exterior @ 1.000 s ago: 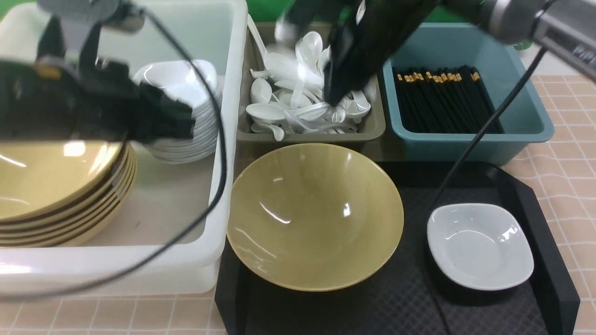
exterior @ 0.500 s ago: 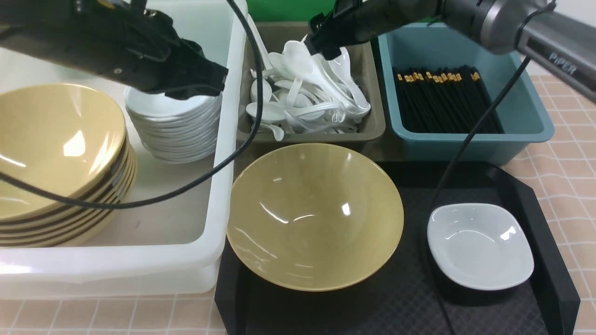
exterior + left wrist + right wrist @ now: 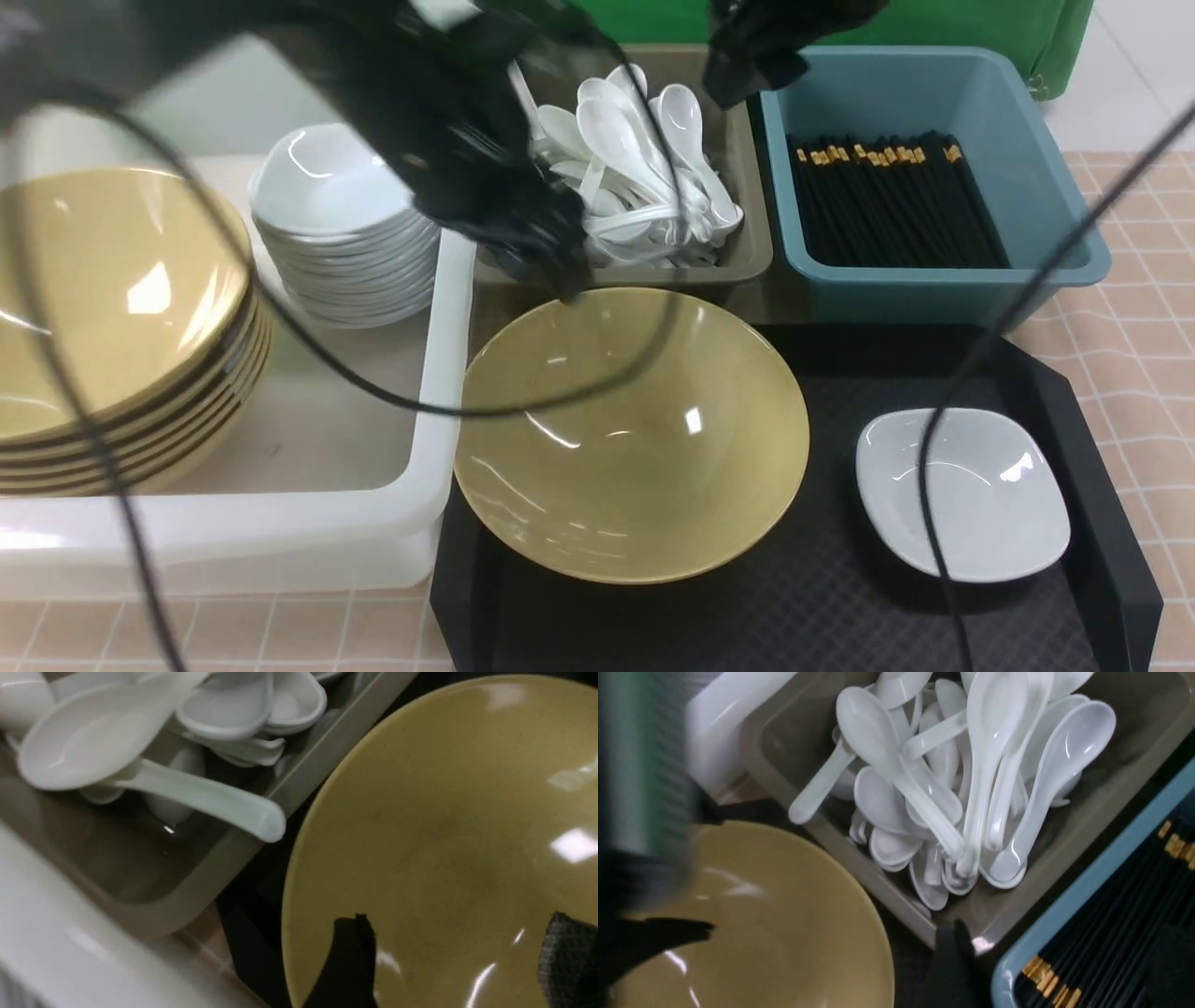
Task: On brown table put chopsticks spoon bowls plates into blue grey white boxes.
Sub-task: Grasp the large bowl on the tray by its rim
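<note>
A big yellow bowl (image 3: 630, 434) sits in the middle of the front view, on the black tray (image 3: 840, 616). A small white plate (image 3: 962, 495) lies on the same tray at the lower right, apart from the bowl. The tray rests on the table (image 3: 1144, 280) with its pink checked cloth.

The white box (image 3: 439, 373) fills the left side. Inside it, a stack of yellow bowls (image 3: 112, 308) stands at the far left. A stack of white plates (image 3: 341, 224) stands just beside them. At the top middle is the grey box (image 3: 752, 252), full of white spoons (image 3: 644, 159) in a heap. To its right is the blue box (image 3: 1046, 187), with the black chopsticks (image 3: 887, 205) lying side by side inside.

The left gripper (image 3: 458, 961) hangs over the top edge of the big bowl, near the grey box. Its two fingers (image 3: 350, 961) stand apart and nothing is between them. The right gripper (image 3: 742, 75) is at the top of the front view, above where the grey box and the blue box meet. Its jaws are spread too, and it holds nothing. A black cable (image 3: 401, 404) loops across the white box and the big bowl.
</note>
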Motion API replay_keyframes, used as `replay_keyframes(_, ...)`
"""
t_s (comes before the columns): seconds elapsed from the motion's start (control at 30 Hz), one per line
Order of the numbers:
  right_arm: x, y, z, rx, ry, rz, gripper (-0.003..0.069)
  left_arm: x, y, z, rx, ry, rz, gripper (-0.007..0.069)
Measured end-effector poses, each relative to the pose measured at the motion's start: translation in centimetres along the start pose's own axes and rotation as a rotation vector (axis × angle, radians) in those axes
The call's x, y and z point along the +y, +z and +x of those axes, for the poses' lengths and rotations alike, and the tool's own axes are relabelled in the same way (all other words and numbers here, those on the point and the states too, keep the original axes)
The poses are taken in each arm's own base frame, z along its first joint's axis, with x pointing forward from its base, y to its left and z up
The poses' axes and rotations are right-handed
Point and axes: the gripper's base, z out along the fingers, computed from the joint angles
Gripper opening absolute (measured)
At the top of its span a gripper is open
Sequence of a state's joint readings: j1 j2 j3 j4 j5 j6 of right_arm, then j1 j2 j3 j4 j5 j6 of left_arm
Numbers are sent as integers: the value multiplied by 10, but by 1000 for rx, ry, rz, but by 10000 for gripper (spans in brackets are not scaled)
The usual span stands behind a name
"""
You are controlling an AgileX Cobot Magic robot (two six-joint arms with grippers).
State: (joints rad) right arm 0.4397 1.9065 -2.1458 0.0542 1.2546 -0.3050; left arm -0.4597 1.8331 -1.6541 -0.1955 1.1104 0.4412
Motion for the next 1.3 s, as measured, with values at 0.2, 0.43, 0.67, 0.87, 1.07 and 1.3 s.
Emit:
replay_keyframes(0.2,8,-30,22,20,-40,-7,440,-9,38,-11,101,-12,-82,459)
replay_keyframes(0.43,21,6,74,241,-33,-74,386,-8,44,-11,128,-29,-114,459)
replay_keyframes(0.67,27,58,102,320,86,-79,388,2,35,-8,121,-60,-127,459)
replay_keyframes(0.87,30,99,108,334,157,-107,465,7,30,-6,119,-74,-132,458)
replay_keyframes(1.07,34,123,111,344,184,-149,519,7,30,-5,124,-75,-131,456)
replay_keyframes(1.3,49,132,112,366,101,-208,421,7,30,-5,125,-76,-131,456)
